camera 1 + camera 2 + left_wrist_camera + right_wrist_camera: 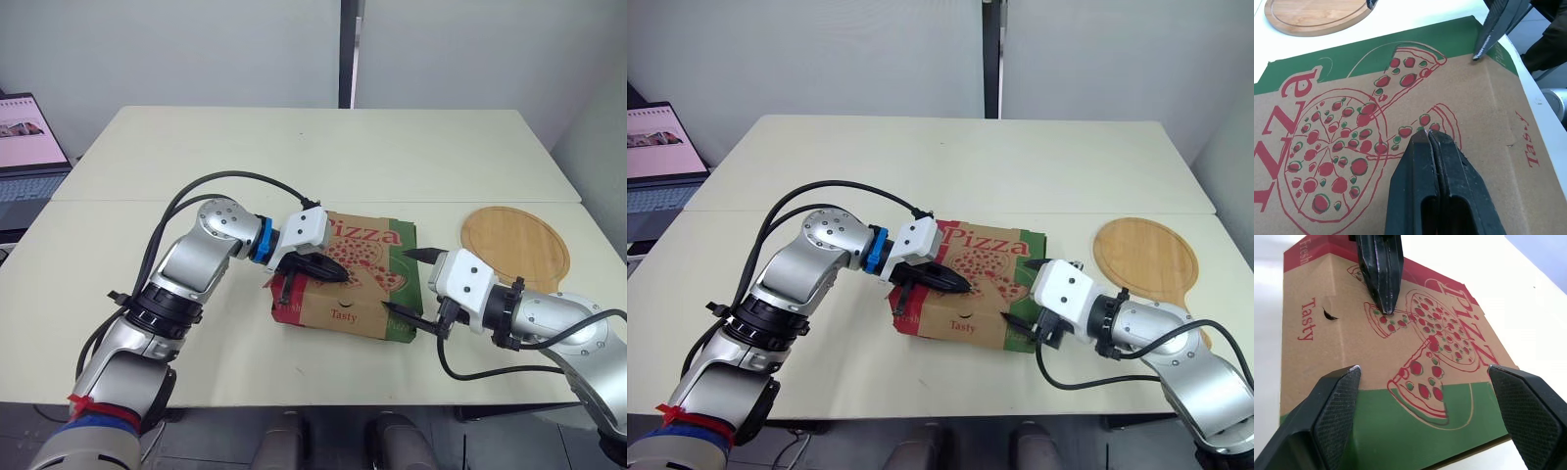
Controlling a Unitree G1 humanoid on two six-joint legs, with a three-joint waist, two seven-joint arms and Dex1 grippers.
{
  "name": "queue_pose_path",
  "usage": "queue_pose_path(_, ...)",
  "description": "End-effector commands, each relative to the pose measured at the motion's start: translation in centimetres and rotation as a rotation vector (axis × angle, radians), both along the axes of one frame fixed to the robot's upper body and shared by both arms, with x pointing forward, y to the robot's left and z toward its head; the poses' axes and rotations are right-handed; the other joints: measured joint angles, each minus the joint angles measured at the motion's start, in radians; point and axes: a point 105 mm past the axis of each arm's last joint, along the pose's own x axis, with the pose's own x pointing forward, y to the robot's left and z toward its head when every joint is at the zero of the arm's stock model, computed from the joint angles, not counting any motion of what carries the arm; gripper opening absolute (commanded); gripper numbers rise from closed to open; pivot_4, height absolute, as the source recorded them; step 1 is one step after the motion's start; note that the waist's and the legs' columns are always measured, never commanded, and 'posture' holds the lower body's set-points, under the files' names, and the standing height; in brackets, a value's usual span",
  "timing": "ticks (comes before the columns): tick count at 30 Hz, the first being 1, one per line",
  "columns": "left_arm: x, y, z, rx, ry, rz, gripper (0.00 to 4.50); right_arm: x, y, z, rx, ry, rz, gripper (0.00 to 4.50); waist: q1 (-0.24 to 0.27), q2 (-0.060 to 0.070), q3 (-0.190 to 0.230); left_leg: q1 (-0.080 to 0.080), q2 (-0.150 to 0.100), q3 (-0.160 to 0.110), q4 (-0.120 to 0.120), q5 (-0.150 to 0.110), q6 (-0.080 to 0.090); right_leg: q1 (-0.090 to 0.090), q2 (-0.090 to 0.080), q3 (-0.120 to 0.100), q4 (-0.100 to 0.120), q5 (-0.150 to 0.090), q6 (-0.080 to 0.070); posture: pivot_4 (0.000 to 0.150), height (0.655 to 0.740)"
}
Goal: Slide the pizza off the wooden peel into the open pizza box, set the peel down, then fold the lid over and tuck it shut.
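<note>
Left gripper [335,273]: fingers pressed together, tips on the pizza box [338,311] lid.
Right gripper [400,282]: fingers spread, straddling its right edge.
Peel [516,243]: bare, set down beside the box.
Progress: lid folded over; tucking seemingly remains.

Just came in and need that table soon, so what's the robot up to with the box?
The robot is closing a pizza box on the table. Its lid is folded down. The left gripper, shut, presses its tip on the lid, and the right gripper is open at the box's right edge. The wooden peel lies empty on the table, to the robot's right.
</note>
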Motion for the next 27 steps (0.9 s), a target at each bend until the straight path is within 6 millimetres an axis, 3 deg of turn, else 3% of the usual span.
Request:
queue_pose_path(1,0.1,0.0,1.0,-0.02,-0.033,-0.004,0.0,-2.6,0.8,0.6,0.015,0.083,0.115,4.45,0.001,0.0,0.0,0.0,0.0,0.0,0.0,0.0,0.0,0.0,0.0,0.0,0.0,0.0,0.0,0.15,0.74)
queue_pose_path(4,0.2,0.0,0.9,-0.019,-0.032,-0.004,0.0,-3.0,0.6,-0.1,-0.038,0.117,0.124,4.45,0.001,0.0,0.0,0.0,0.0,0.0,0.0,0.0,0.0,0.0,0.0,0.0,0.0,0.0,0.0,0.15,0.74)
queue_pose_path(10,0.2,0.0,0.9,-0.019,-0.034,-0.003,0.0,-1.8,0.3,-1.3,-0.125,0.055,0.076,4.45,0.0,0.0,0.0,0.0,0.0,0.0,0.0,0.0,0.0,0.0,0.0,0.0,0.0,0.0,0.0,0.15,0.74)
queue_pose_path(27,0.3,0.0,1.3,-0.022,-0.038,-0.002,0.0,0.7,0.3,-0.2,-0.14,-0.119,0.009,4.45,0.0,0.0,0.0,0.0,0.0,0.0,0.0,0.0,0.0,0.0,0.0,0.0,0.0,0.0,0.0,0.15,0.74)
